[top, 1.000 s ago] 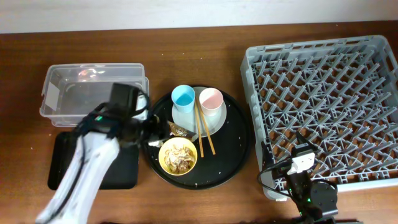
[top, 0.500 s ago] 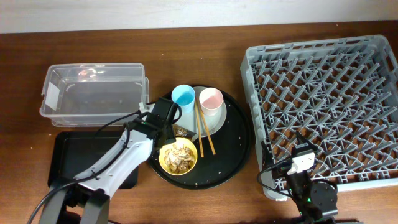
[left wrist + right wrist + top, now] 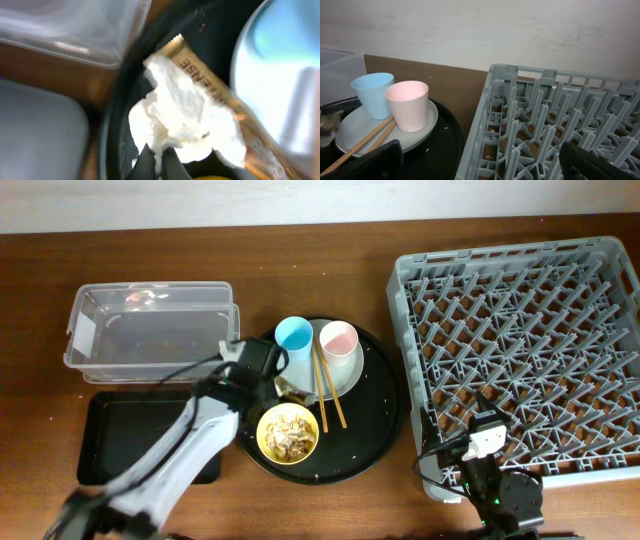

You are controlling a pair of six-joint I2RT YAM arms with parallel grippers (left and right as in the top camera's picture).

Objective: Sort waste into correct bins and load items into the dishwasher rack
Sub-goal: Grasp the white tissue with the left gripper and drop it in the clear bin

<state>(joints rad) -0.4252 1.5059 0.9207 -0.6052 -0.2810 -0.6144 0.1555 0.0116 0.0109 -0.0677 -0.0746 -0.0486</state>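
Note:
The crumpled white tissue [image 3: 180, 115] lies on the gold-brown wrapper [image 3: 200, 70] at the left of the round black tray [image 3: 375, 430]. My left gripper [image 3: 159, 152] is shut, pinching the tissue's lower edge between its dark fingertips. In the overhead view that gripper [image 3: 262, 370] sits beside the blue cup [image 3: 295, 335]. The pink cup [image 3: 339, 338] and chopsticks [image 3: 328, 395] rest on the pale plate [image 3: 345, 375]. The yellow bowl [image 3: 287, 432] holds food flakes. My right gripper [image 3: 480, 165] stands wide open at the grey rack's [image 3: 520, 340] front left corner, holding nothing.
The clear tub [image 3: 150, 330] stands at the back left, the shallow black tray [image 3: 120, 435] just in front of it. My left arm crosses over that black tray. Rice-like crumbs dot the round tray. The rack fills the right side of the table.
My left arm has come down at the round tray's left edge. Its jaws have gone from open to shut on the tissue. The right arm is still.

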